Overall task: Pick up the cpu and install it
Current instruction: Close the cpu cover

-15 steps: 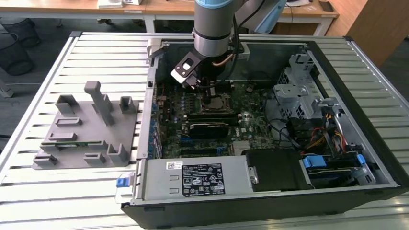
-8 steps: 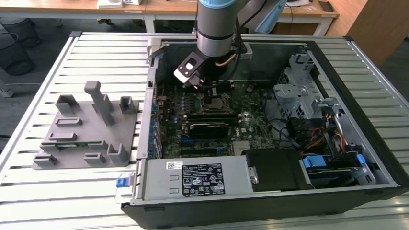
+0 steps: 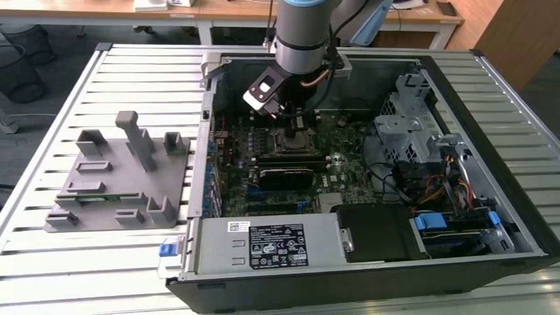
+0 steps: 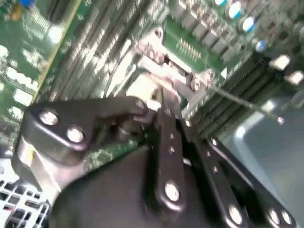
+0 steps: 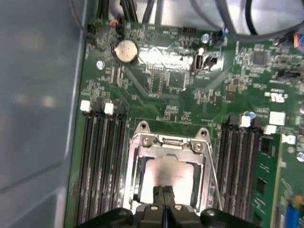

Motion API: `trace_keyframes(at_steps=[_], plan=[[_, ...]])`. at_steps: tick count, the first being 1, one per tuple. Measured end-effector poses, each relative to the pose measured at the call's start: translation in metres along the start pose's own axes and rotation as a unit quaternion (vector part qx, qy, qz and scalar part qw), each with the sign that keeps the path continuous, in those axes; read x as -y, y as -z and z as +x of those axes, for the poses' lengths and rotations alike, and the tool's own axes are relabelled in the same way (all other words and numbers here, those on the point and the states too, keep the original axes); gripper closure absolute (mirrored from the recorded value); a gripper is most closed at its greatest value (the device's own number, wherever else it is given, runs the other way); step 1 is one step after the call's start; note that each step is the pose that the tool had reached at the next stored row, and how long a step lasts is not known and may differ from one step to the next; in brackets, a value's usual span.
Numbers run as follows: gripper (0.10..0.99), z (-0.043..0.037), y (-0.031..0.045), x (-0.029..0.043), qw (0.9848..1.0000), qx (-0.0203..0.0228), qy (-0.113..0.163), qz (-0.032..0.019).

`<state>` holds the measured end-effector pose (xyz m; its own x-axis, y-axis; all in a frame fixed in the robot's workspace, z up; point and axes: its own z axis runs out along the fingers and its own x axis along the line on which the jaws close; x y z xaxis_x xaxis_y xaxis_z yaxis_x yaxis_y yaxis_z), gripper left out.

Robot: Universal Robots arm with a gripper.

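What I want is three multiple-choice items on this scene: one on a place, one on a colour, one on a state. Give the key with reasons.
1. Where does the cpu lie?
A. In the socket frame
B. On the grey fixture
C. On the slatted table

2. What colour is the motherboard?
A. Red
B. White
C. Green

3. How do the fingers of the gripper stand?
A. Spread wide
B. Closed together
C. Clamped on a cable

Key: 1 A, the first wrist view shows its silvery top inside the frame; 2 C, the board is green in every view; 3 B, the fingertips meet over the cpu in both wrist views.
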<state>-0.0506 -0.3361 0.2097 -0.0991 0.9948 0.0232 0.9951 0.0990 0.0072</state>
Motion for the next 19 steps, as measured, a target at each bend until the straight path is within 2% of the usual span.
trace_keyframes(at_steps=[4, 6, 9, 14, 19], plan=[[0.98, 0.0002, 0.0096, 0.0, 1.0, -0.0001, 0.0, 0.0001], [0.98, 0.0002, 0.0121, 0.0, 1.0, -0.0001, 0.0, 0.0001], [0.98, 0.0001, 0.012, -0.0009, 1.0, -0.0003, 0.0, 0.0001], [0.98, -0.0006, 0.0119, -0.0078, 1.0, -0.0001, 0.0, 0.0001], [0.98, -0.0009, 0.0119, -0.0111, 1.0, -0.0001, 0.0, 0.0001]])
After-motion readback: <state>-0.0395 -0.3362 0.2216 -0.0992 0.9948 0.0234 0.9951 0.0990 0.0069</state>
